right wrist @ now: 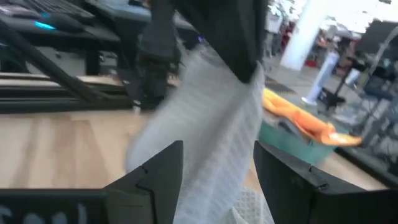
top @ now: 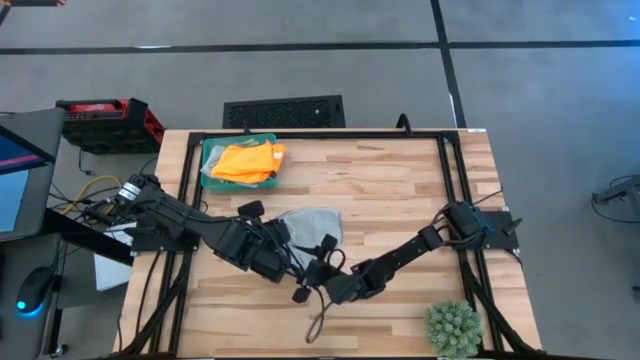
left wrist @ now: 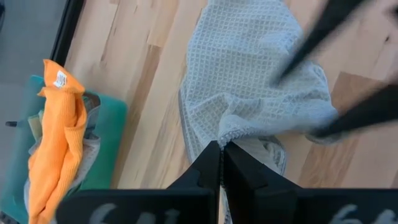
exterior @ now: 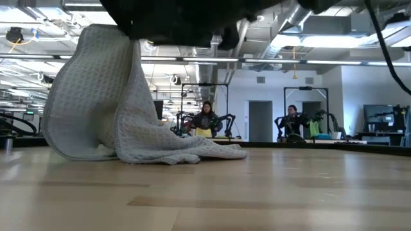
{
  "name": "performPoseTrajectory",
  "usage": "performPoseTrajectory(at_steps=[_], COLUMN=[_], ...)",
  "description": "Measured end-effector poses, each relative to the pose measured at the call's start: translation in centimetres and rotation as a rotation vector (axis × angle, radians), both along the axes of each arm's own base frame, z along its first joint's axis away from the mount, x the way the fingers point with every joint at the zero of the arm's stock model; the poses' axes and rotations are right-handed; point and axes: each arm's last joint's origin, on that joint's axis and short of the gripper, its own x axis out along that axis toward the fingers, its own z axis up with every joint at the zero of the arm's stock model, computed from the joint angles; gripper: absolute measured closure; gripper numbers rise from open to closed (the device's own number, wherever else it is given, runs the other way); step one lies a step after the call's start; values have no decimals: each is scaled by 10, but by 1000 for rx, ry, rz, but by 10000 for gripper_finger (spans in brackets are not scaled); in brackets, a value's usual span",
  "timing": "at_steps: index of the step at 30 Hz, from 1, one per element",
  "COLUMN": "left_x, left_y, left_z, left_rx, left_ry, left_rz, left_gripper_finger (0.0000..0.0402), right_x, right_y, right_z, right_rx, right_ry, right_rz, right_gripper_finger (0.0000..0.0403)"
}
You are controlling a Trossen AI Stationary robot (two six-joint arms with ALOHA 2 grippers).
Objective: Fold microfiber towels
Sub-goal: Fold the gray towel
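**Grey towel pinched and lifted at mid-table**

While the left gripper (left wrist: pixel 221 163) has its two fingers pressed together on an edge of a pale grey waffle-weave towel (top: pixel 312 225), that cloth hangs from the pinch and drapes down to the wooden table (top: pixel 400 185). Seen at table height, the grey towel (exterior: pixel 109 102) rises in a tall fold under the dark arm and spreads out flat along the boards to one side. From above, it lies near the middle of the table, just ahead of the two grippers, which meet close together there.

The right gripper (right wrist: pixel 217 171) stands with its fingers spread wide, one on each side of the hanging grey cloth (right wrist: pixel 217 143); whether they touch it cannot be told.

At the far left corner of the table a green tray (top: pixel 213 150) holds a bright orange towel (top: pixel 248 162), crumpled in a heap, with more cloth under it. A spiky green plant ball (top: pixel 453 328) sits at the near right corner, well apart from the towels.
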Motion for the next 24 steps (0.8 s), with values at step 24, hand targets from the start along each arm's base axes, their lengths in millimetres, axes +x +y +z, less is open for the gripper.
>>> performPoseTrajectory(at_steps=[24], left_x=[4], left_y=[-2], left_z=[43], left_rx=[32], left_ry=[-123], left_rz=[-73], left_gripper_finger=[401], right_x=[-1], right_y=[-17], right_z=[-23], right_rx=[134], right_ry=[121], right_rz=[-50], right_gripper_finger=[182])
